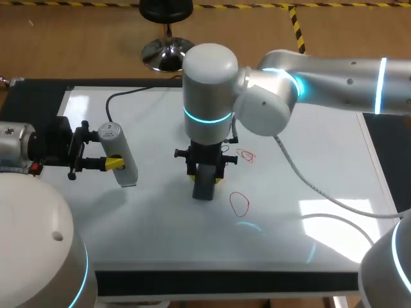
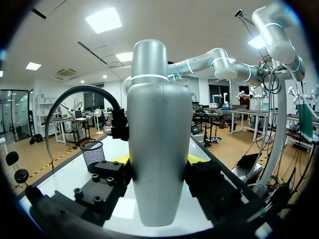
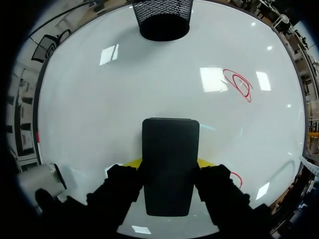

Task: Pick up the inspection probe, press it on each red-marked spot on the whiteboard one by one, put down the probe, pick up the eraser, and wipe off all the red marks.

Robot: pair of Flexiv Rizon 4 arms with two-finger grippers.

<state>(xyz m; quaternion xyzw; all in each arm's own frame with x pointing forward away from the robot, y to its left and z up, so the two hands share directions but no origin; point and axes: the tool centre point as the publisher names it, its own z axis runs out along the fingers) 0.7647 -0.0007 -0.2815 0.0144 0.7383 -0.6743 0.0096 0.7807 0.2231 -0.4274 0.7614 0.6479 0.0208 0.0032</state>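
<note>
The whiteboard [image 1: 321, 160] covers the table. It bears two red scribbles, one [image 1: 246, 156] just right of my right gripper and another [image 1: 239, 203] nearer the front. My left gripper [image 1: 115, 160] is at the left side, shut on the silver inspection probe [image 1: 121, 154], which is held upright above the board. In the left wrist view the probe [image 2: 154, 169] fills the space between the fingers. My right arm comes over the middle, its gripper [image 1: 205, 174] shut on the dark eraser [image 1: 204, 187], which points down at the board. From the right wrist, the eraser [image 3: 169, 164] hangs over white board, with the red marks [image 3: 239, 83] ahead and beside it [image 3: 234, 179].
A black cable [image 1: 128, 95] runs from the probe's rear over the board's far left part. My right arm's grey cable [image 1: 308, 186] trails across the board's right half. A dark frame [image 1: 225, 281] borders the board's front edge.
</note>
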